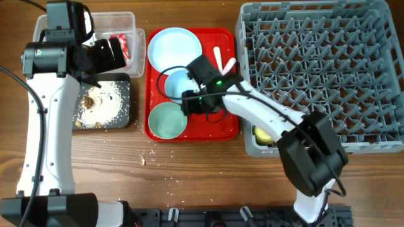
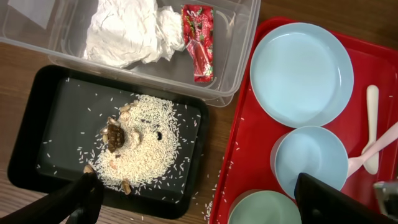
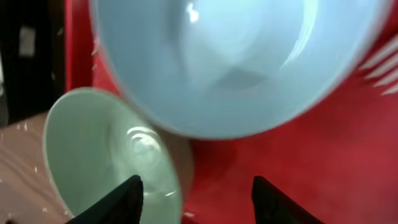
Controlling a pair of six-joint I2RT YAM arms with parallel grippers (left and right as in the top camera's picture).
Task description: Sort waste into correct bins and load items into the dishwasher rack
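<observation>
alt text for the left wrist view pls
A black tray holds spilled rice and food scraps, beside a clear tub containing a crumpled napkin and a red wrapper. At right, a red tray carries a plate, two bowls and white cutlery.

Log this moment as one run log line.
right hand: closing on green bowl | left hand: open, empty | napkin, wrapper: in clear tub

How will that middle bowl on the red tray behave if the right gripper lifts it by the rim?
The bowl looks like rigid, thin plastic, so probably stiff and light. Its glossy surface may slip in a rim pinch. A white utensil lies against its rim and might get dragged.
</observation>
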